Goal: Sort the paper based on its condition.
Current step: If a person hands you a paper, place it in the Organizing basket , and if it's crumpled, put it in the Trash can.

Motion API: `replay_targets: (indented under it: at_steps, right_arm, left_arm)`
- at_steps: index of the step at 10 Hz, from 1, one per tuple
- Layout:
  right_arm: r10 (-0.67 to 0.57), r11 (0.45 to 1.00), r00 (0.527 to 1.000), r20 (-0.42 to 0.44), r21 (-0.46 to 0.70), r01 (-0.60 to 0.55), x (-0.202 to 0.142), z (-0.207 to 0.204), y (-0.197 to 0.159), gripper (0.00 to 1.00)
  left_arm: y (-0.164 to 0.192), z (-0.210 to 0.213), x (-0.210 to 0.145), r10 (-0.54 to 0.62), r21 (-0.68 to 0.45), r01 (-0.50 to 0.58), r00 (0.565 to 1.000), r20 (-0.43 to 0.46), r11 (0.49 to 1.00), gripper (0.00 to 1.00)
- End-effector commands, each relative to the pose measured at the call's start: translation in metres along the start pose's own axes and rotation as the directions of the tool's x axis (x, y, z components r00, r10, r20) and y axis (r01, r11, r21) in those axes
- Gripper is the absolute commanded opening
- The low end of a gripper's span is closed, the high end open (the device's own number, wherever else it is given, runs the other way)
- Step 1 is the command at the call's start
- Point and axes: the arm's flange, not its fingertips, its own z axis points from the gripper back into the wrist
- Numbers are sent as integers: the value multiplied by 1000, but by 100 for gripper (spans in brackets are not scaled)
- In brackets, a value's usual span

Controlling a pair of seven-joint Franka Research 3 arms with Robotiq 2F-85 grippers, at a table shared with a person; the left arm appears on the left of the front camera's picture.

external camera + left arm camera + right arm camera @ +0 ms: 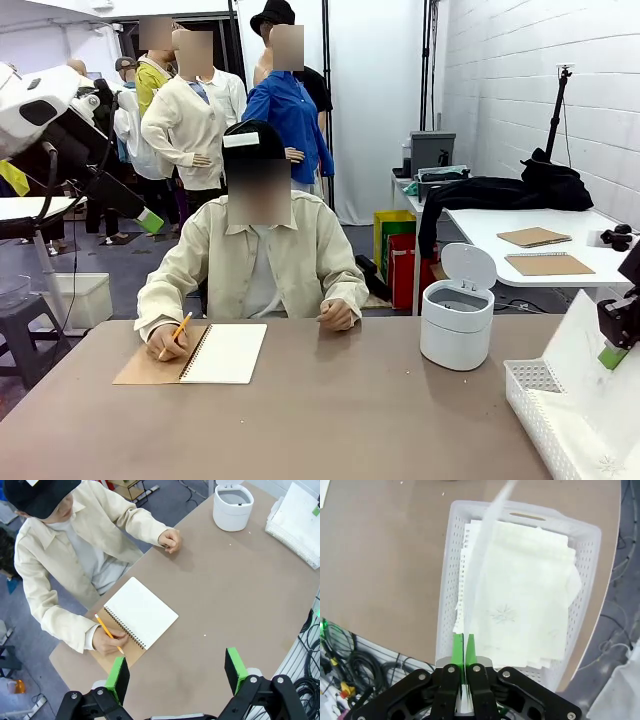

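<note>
Now my right gripper [463, 640], clamped on a thin white paper sheet [575, 350], hovers over the white lattice plastic tray [445, 605] at the tabletop's near right corner, likely needing to lower and release it next.

The sheet [484, 550] looks blurred toward its far end.

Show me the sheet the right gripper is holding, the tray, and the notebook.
sheet [575, 350], front view, on its flat middle.
tray [447, 580], right wrist view, on the perforated side wall.
notebook [142, 611], left wrist view, on the middle of the open white page.
</note>
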Motion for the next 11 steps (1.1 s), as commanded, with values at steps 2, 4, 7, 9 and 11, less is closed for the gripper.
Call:
replay_targets:
  at_steps: [2, 4, 7, 9, 11]
  right_arm:
    - [97, 995, 991, -94, 41, -94, 0, -27, 11, 0]
    - [137, 990, 980, -145, 58, -130, -8, -45, 19, 0]
    - [160, 987, 977, -139, -1, -162, -16, -68, 24, 0]
    - [136, 989, 980, -149, -40, -143, -21, -83, 17, 0]
    - [130, 988, 979, -155, -65, -141, -26, -93, 7, 0]
  left_arm:
    - [1, 0, -1, 5, -5, -5, 1000, 2, 1000, 100]
    - [1, 0, -1, 5, -5, -5, 1000, 2, 1000, 100]
    - [1, 0, -1, 5, -5, -5, 1000, 2, 1000, 100]
    - [1, 0, -1, 5, -5, -5, 1000, 2, 1000, 100]
    - [1, 0, -1, 5, -5, -5, 1000, 2, 1000, 100]
